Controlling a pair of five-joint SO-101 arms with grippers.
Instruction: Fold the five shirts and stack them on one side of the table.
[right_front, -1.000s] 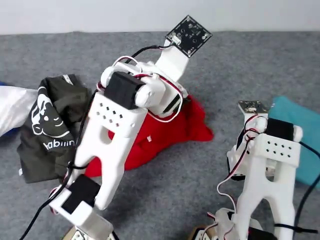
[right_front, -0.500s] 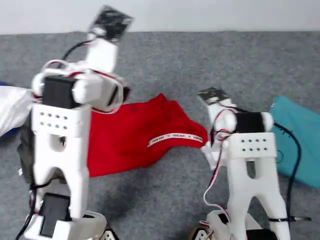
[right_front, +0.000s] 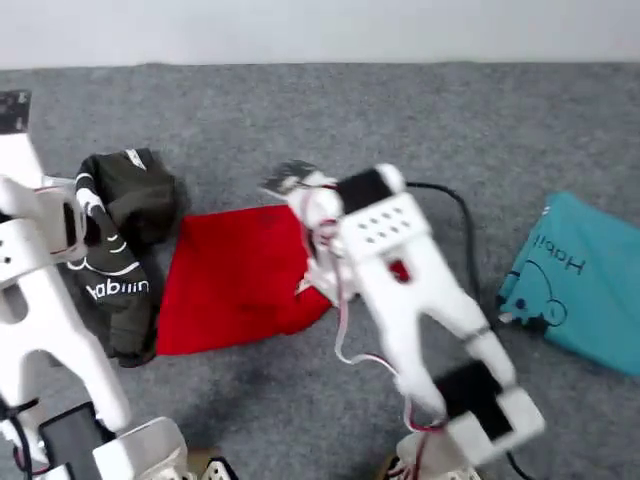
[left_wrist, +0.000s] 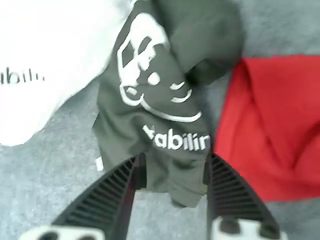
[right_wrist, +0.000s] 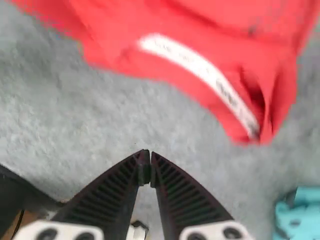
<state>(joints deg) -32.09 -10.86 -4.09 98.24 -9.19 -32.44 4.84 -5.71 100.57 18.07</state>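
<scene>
A red shirt (right_front: 230, 280) lies spread in the middle of the grey table, its white neck label (right_wrist: 200, 75) showing. To its left sits a crumpled dark shirt (right_front: 125, 230) with a white print. My left gripper (left_wrist: 172, 170) hangs open over the dark shirt's (left_wrist: 165, 100) near hem, one finger on either side of it. A white shirt (left_wrist: 40, 65) lies beside the dark one. My right gripper (right_wrist: 145, 167) is shut with nothing in it, well above bare table near the red shirt's (right_wrist: 200, 30) collar edge. A teal shirt (right_front: 580, 280) lies at the right.
The table is covered in grey carpet-like cloth (right_front: 420, 130), bare at the back and between the red and teal shirts. The right arm (right_front: 400, 280) leans over the red shirt's right edge; the left arm (right_front: 40, 270) stands at the far left.
The left arm swung left from above the red shirt to above the dark shirt. The red shirt now lies spread flatter. The right arm moved left to the red shirt's right edge.
</scene>
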